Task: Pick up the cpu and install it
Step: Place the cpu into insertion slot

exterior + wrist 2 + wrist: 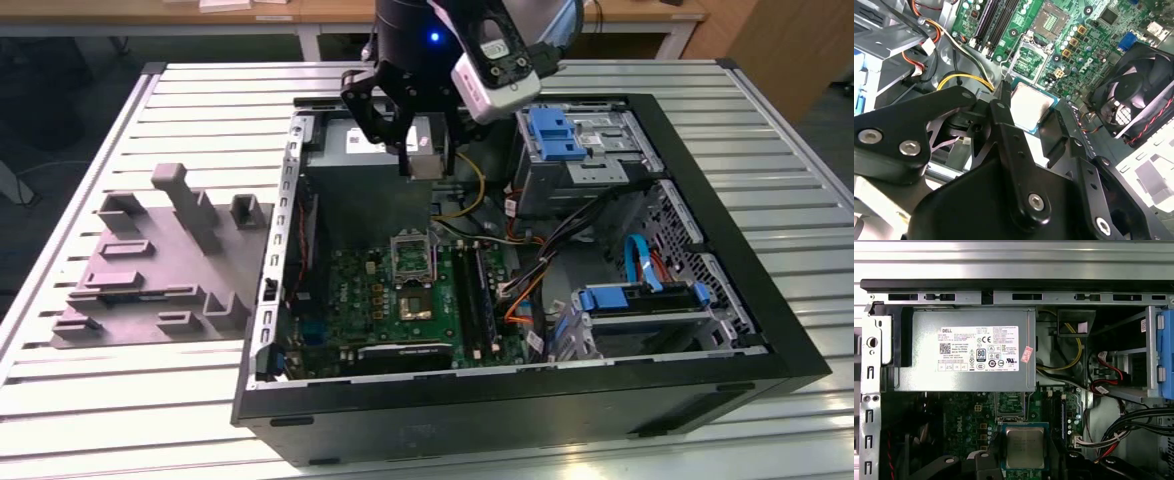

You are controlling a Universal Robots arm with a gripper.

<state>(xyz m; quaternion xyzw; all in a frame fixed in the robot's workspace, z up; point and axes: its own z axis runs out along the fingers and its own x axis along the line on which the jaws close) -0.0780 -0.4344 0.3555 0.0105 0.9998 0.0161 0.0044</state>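
Computer case (pixel 534 400) lies open on its side on a slatted metal table (pixel 801 200), taking up the middle and right of the exterior view. In the upper middle of that frame the gripper (pixel 424 165) hangs above the open case. It is clenched on the cpu (pixel 427 155), whose pale metal face shows between the black fingers (pixel 398 135).

Both wrist views show the same grasp. In the first wrist view the cpu (pixel 1025 446) sits squarely in the gripper (pixel 1025 460), one finger (pixel 996 452) pressing on each opposite edge. In the second wrist view the cpu (pixel 1031 105) is pinched the same way by the gripper (pixel 1029 112), and it is raised clear of the green motherboard (pixel 1094 35).

The socket (pixel 411 258) lies in the centre of the exterior view, below the gripper in the frame. Its metal frame is open and its middle is bare. In both wrist views the socket (pixel 1013 405) (pixel 1029 62) lies near the cpu but apart from it.

A grey power supply (pixel 964 350) with a white label fills one corner of the case. A black fan (pixel 1139 90) stands beside the board. A grey moulded holder (pixel 147 270) rests on the table at the exterior view's left.
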